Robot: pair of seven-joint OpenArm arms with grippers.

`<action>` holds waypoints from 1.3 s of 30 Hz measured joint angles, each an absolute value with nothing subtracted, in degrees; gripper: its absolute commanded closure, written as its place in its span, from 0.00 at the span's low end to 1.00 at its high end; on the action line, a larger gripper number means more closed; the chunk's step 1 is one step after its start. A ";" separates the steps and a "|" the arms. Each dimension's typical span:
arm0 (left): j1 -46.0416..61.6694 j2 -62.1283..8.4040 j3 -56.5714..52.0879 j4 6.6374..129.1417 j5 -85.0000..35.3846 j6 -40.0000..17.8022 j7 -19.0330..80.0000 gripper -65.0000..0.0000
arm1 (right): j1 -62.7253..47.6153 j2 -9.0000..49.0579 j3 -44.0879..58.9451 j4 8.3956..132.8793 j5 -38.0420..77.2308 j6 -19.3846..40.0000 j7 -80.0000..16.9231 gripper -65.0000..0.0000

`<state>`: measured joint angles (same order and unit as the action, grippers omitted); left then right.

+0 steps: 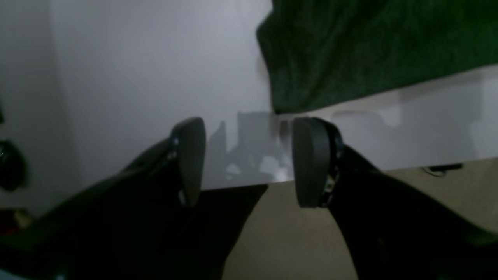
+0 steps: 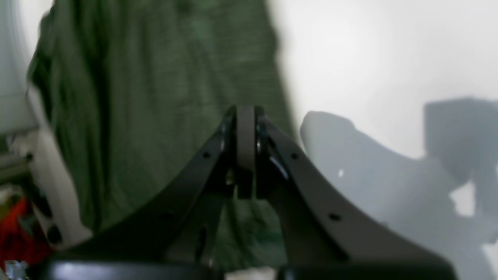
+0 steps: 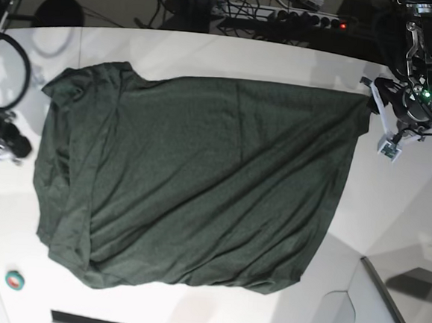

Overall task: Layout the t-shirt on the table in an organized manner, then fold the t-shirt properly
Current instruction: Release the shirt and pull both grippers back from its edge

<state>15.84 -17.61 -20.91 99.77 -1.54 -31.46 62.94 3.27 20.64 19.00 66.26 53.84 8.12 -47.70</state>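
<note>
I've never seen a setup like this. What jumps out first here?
A big dark green t-shirt lies spread across the middle of the glossy white table, wrinkled diagonally. At its far right corner sits the left gripper, jaws apart and empty, beside the cloth's edge.

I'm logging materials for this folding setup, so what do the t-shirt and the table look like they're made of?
The t-shirt looks like soft knit cotton or similar, matte dark green: it lies in loose diagonal wrinkles, and the left wrist view shows a fine heathered weave. The table seems a hard, smooth white laminate or plastic with a glossy finish: it mirrors shadows and reflections. Exact material can't be confirmed.
</note>
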 measured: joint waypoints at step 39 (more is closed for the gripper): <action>16.21 -16.38 -30.35 99.74 -1.48 -31.46 62.59 1.00 | 6.31 20.01 15.11 49.74 41.91 9.06 -35.51 1.00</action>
